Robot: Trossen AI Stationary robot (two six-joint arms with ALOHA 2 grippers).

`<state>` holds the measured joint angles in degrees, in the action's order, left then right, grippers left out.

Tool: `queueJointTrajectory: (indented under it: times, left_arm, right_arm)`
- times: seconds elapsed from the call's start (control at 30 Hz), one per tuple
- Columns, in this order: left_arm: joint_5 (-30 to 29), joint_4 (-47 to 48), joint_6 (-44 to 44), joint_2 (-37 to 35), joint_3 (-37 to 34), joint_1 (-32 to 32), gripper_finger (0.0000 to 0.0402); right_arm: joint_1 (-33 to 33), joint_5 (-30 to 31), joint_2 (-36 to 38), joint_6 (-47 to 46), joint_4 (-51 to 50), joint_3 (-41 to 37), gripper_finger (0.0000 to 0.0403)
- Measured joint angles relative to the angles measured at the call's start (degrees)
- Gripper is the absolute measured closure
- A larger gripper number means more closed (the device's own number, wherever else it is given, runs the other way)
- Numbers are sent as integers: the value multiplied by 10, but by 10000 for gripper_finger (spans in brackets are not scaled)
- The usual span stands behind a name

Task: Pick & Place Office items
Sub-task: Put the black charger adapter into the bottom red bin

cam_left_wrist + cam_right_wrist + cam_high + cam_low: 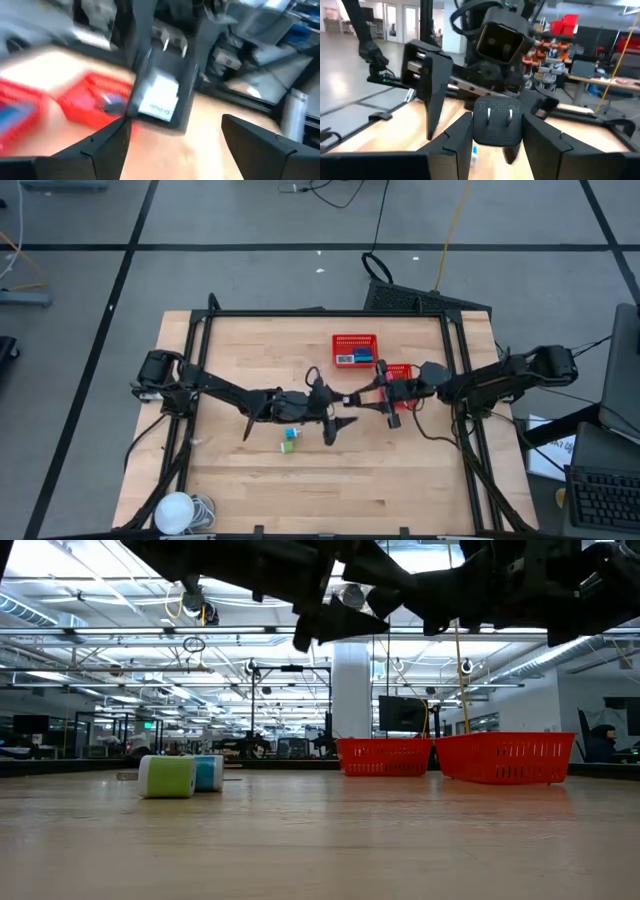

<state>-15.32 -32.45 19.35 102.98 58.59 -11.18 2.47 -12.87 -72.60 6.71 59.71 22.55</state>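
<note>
A black plug adapter (pixel 497 127) with two metal prongs and a white label (pixel 160 100) hangs above the table's middle, with my right gripper (pixel 362 397) shut on it. My left gripper (pixel 332 404) faces it from the left, open, with its fingertips (pixel 117 132) standing either side of the adapter's near end without touching. A green piece (pixel 167 777) and a blue piece (pixel 208 773) rest side by side on the tabletop (pixel 290 440), below and in front of the grippers. My right gripper pinches the adapter's two opposite sides (pixel 475 131) between its two fingers (pixel 457 140). The fingers come about level from the table's right side. The adapter is lifted clear of the table, its prongs (pixel 490 114) turned back toward my right wrist.
Two red mesh baskets stand behind the grippers: one (pixel 355 350) holds a blue item, the other (pixel 400 374) lies partly under my right arm. A white round thing with a cord (pixel 178 510) sits at the near left corner. Bare wood lies along the near side.
</note>
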Motion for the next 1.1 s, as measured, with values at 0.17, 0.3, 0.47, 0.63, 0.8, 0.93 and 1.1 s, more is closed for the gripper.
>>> queueJointTrajectory:
  times: [0.17,0.3,0.47,0.63,0.8,0.93,1.1]
  left_arm:
    - [77,29,6,0,0,-2,91]
    - [113,27,-23,0,0,2,85]
    - [114,27,-36,0,-1,6,83]
    - [111,45,-37,0,-2,9,84]
    - [108,45,-37,0,-2,9,86]
    - [108,44,-42,0,-2,9,80]
    - [108,43,-40,0,-2,9,78]
  right_arm:
    - [10,21,17,0,-2,0,271]
    - [17,9,42,0,-37,0,272]
    - [33,85,120,0,-178,2,272]
    - [59,177,204,-14,-439,43,272]
    - [87,236,234,-87,-651,76,272]
    - [104,233,237,-124,-719,78,272]
    - [112,234,237,-156,-756,72,272]
